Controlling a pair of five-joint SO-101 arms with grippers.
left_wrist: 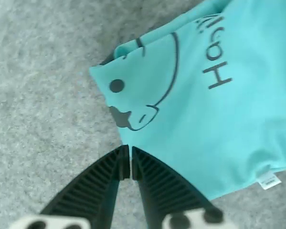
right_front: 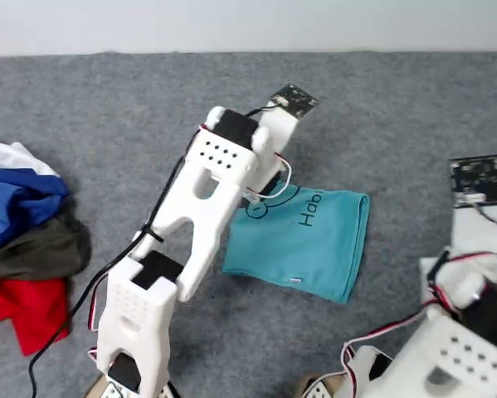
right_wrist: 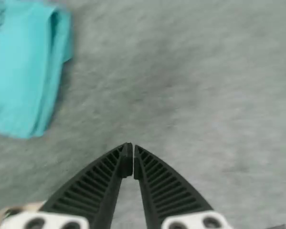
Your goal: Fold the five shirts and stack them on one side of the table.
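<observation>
High view: the folded teal shirt (right_front: 306,240) lies mid-table (right_front: 397,124). The left arm (right_front: 207,191) reaches over its edge, and a pile of unfolded shirts (right_front: 24,232) sits well apart from it.

Left wrist view: the left gripper (left_wrist: 131,162) is closed tight, its tips at the teal shirt's (left_wrist: 205,119) edge. Whether it pinches cloth is unclear.

Right wrist view: the right gripper (right_wrist: 132,162) is closed and empty over bare table, away from the teal shirt (right_wrist: 23,71).

Bright, even, diffuse light; soft faint shadows along teal shirt (right_front: 314,240) edge & under left arm (right_front: 190,224).
</observation>
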